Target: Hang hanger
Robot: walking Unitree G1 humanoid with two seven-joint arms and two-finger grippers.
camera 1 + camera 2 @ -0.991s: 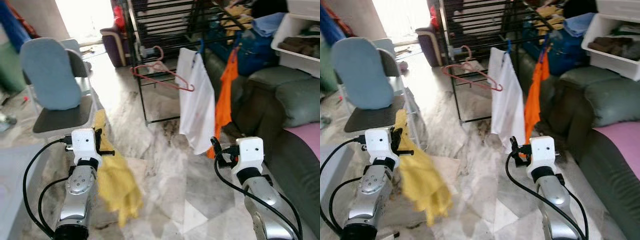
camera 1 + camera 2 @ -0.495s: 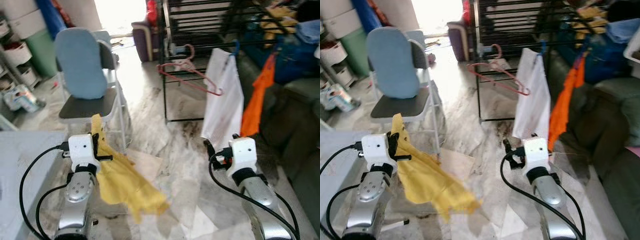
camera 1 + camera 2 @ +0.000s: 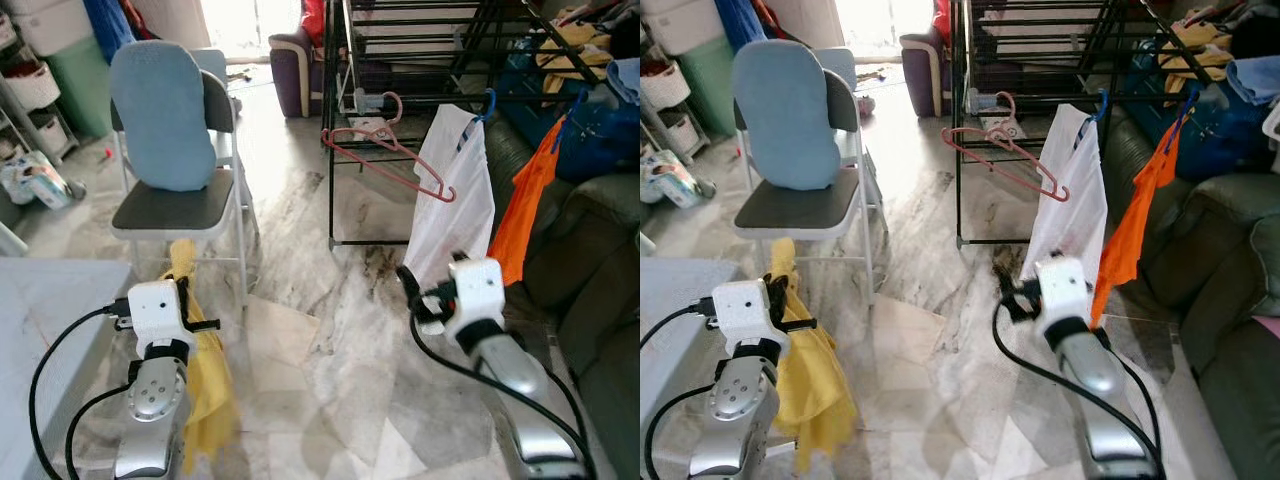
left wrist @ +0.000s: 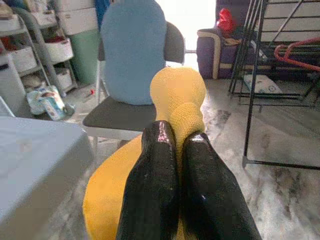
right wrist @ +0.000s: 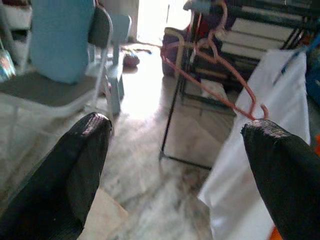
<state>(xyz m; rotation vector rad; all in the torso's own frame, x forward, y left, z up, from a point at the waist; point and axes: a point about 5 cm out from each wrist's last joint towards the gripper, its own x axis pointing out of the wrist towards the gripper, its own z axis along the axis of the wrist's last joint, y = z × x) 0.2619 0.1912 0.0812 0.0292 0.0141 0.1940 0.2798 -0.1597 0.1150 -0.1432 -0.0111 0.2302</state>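
While left claw [image 4: 175, 150] pinches yellow cloth [image 3: 205, 390], right claw [image 5: 175, 150] gapes; pink hanger [image 3: 395, 160] hook visible.

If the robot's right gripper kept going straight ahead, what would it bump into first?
Probably the pink hanger on the black rack; the open right gripper aims between it and the white garment. Depth is unclear.

We can read no text, label, brand, number or sign anywhere here. The packaging on the floor beside the folding chair [image 3: 178, 200] carries some printing, but it is too small and blurred for us to make out.
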